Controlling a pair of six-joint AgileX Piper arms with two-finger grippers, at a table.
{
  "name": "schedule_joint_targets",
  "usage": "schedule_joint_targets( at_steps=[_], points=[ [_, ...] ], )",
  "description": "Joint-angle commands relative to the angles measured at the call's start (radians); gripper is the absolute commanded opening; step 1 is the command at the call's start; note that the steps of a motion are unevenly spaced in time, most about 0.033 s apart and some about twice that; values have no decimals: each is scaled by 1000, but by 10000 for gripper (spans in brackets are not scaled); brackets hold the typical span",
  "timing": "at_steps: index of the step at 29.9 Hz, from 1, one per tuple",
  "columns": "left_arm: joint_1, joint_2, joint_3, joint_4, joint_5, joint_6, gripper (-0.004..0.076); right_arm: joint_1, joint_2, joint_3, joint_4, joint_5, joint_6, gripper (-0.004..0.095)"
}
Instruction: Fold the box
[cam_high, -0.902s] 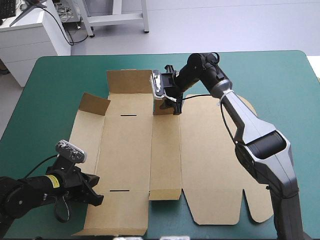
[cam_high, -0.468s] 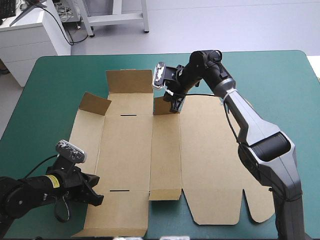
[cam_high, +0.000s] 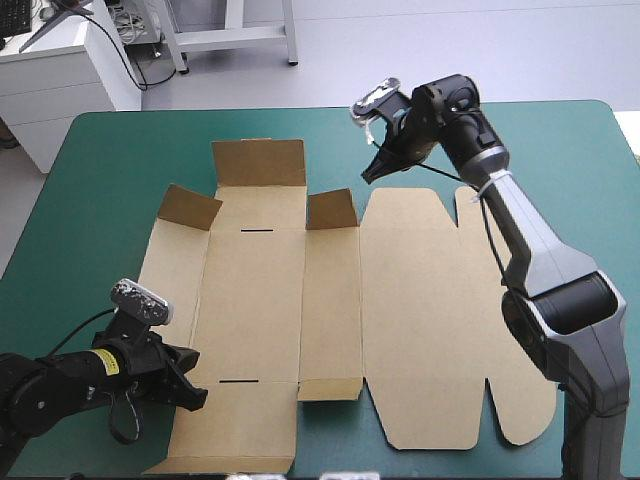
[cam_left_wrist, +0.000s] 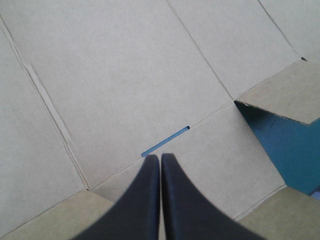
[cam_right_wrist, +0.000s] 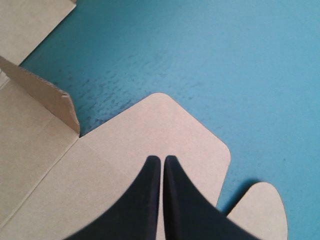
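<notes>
The brown box (cam_high: 420, 310) lies spread out on the teal-green cover, with three flaps raised: a wide far flap (cam_high: 258, 162), a small left flap (cam_high: 190, 207) and a small middle flap (cam_high: 331, 209). My right gripper (cam_high: 371, 174) hovers shut and empty over the far edge of the wide right panel. In the right wrist view it (cam_right_wrist: 162, 159) points over a rounded tab (cam_right_wrist: 165, 120), and the middle flap (cam_right_wrist: 45, 92) stands off to one side. My left gripper (cam_high: 192, 396) is shut at the box's near left part. Its tips (cam_left_wrist: 160, 156) hang above the cardboard, just short of a slot (cam_left_wrist: 165, 142).
Bare teal-green cover (cam_high: 560, 180) lies beyond and to the right of the box. A near flap (cam_high: 330, 388) stands slightly raised at the middle strip's front end. White furniture (cam_high: 60, 70) stands off the table's far left corner.
My right gripper let go of the small middle flap, shut, and rose away to the right toward the far edge. The flap stays up. The left arm has not moved.
</notes>
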Motion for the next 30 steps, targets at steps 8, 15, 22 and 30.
schedule_joint_targets(
  at_steps=[8, 15, 22, 30],
  points=[
    [-5, -1, -34, -15, -78, 1, -8, -169, -196, 44, 98, 3, 76, 0],
    [-5, -1, -34, -15, -126, 1, -8, -211, -361, 352, 93, -3, 48, 0],
    [-5, 10, -34, -17, -143, 1, -8, -230, -545, 662, 105, -113, 50, 0],
    [-5, 47, -51, -17, -172, -3, -8, -230, -780, 952, 146, -209, 50, 0]
  ],
)
